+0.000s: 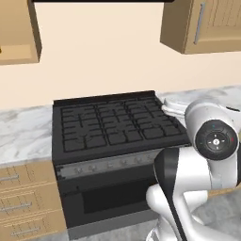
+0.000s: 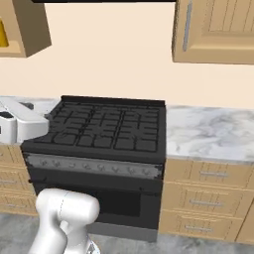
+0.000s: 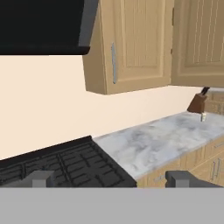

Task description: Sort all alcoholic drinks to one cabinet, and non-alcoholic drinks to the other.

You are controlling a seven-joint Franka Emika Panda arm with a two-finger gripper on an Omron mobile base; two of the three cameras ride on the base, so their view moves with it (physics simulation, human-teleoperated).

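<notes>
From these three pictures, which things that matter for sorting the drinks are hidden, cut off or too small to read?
- Orange bottle: right base view, cut by the left edge; just a yellow sliver shows.
- Narrow cabinet: door shut in every view, so the inside is hidden.
- Wide cabinet: left base view, cut by the left and top edges.
- Small item beside the knife block: hand view, too small to identify.

The stove (image 2: 99,130) stands between two counter stretches (image 2: 211,131) with drawers (image 2: 206,174) under them, a narrow cabinet (image 3: 131,43) hangs above the counter to its right — a knife block (image 3: 197,103) stands farther right.
</notes>
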